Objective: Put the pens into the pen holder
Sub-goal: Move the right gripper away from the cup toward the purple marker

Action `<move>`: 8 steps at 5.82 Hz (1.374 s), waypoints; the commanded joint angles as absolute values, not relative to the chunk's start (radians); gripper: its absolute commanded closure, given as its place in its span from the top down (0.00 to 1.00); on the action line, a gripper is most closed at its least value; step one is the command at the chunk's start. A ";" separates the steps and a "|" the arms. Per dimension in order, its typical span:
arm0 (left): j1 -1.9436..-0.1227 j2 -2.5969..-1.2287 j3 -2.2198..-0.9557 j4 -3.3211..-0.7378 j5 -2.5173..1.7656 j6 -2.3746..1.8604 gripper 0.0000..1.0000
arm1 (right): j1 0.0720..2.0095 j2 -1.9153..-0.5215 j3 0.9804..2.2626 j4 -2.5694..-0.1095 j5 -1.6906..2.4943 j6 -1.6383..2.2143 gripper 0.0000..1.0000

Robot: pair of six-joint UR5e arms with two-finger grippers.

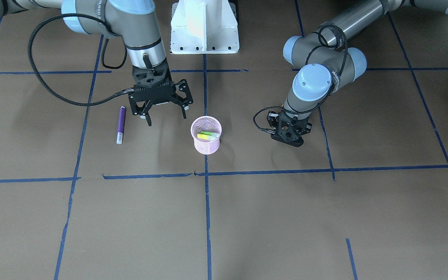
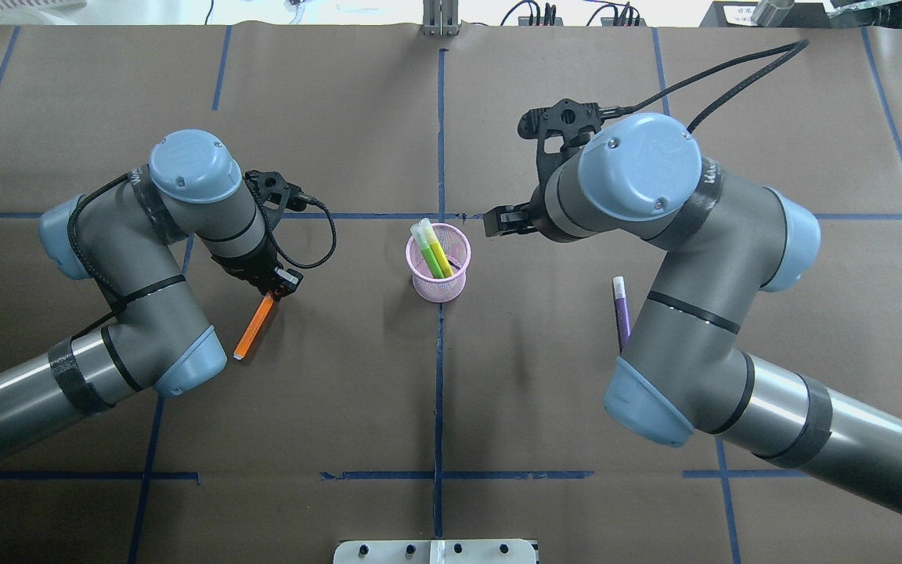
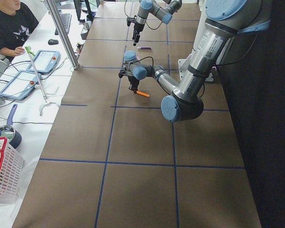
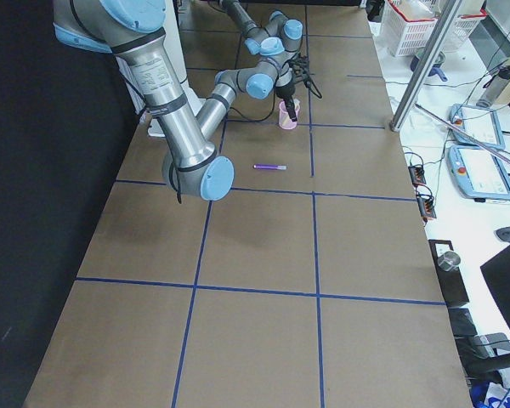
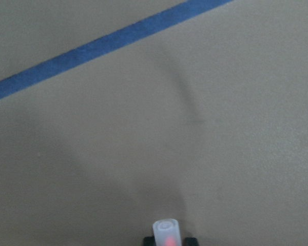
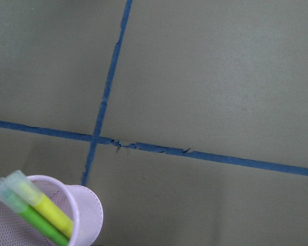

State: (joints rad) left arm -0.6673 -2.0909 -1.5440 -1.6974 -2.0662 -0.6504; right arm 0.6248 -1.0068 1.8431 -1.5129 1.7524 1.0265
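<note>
Pen holder (image 1: 206, 147) stands upright near the middle of the desk (image 1: 286, 225), on the blue tape line (image 1: 207, 202) that runs from the robot's edge to the operators' edge. Two pens are inside it, a green pen (image 6: 38, 224) and a yellow pen (image 6: 52, 213). They lean side by side, with pale cap ends up and clear of the rim. Purple pen (image 1: 121, 123) lies flat on the desk toward the robot's-right end, well apart from the holder and roughly parallel to that tape line. Its pale cap points to the operators' edge (in the overhead view the right arm hides part of it). Right pincer (image 1: 165, 116) hangs between the purple pen and the holder with its jaws spread wide and nothing in them, touching neither. Its wrist camera catches the holder's rim in the lower left corner. Left pincer (image 2: 277, 287) is toward the robot's-left end, jaws closing on one end of the orange pen (image 2: 254, 329). The pen slants away from it toward the robot's edge. Cannot tell whether the pen's free end touches the desk. The left wrist view shows a pale cap end between the finger tips.
</note>
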 commanded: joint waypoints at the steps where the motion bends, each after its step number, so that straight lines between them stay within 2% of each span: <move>1: -0.669 -2.095 -1.549 -1.695 -2.068 -0.650 0.01 | 0.678 -1.041 1.842 -1.564 1.859 1.017 1.00; 3: -0.719 -2.092 -1.635 -1.687 -2.083 -0.655 0.01 | 0.686 -1.042 1.810 -1.658 1.952 1.020 1.00; 6: -0.788 -2.124 -1.699 -1.686 -2.077 -0.664 0.00 | 0.727 -1.072 1.793 -1.684 1.976 1.009 1.00; 8: -0.822 -2.161 -1.729 -1.686 -2.074 -0.667 0.00 | 0.726 -1.069 1.688 -1.669 1.983 1.005 1.00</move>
State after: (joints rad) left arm -0.8021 -2.1414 -1.7108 -1.6859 -2.0748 -0.6658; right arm 0.7267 -1.0698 1.7403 -1.6751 1.9807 1.0043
